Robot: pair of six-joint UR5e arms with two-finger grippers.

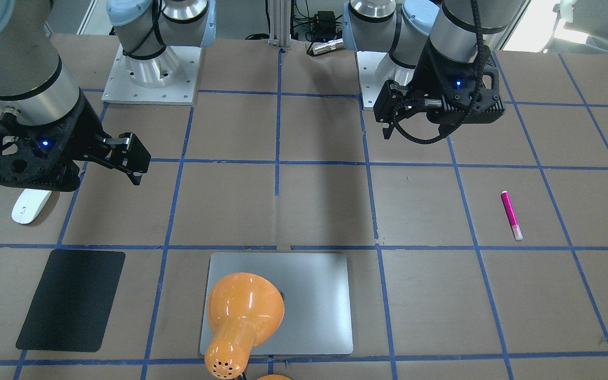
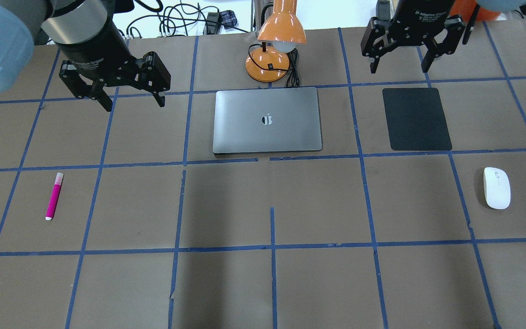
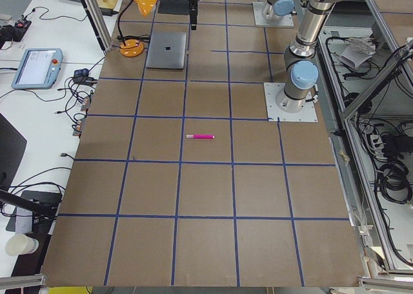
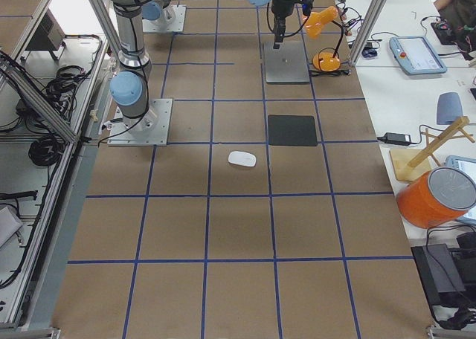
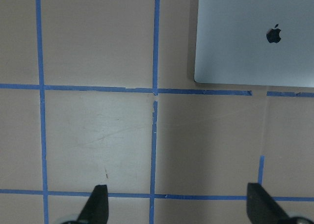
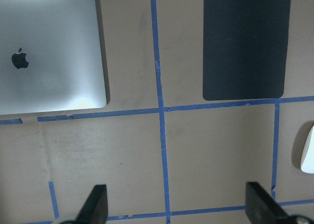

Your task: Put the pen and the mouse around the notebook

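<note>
Pen lies flat on the robot's left of the table, well apart from the notebook. Its long axis runs almost straight away from the robot, pale cap at the far end. Left gripper hangs about as far out, jaws spread wide and empty, so the pen sits well outward of it. Mouse mirrors that for the right gripper, likewise splayed and empty. Bare paper lies left of the notebook, the black mat on its right, the lamp behind. Gripper height is probably well clear, but hard to judge.
</note>
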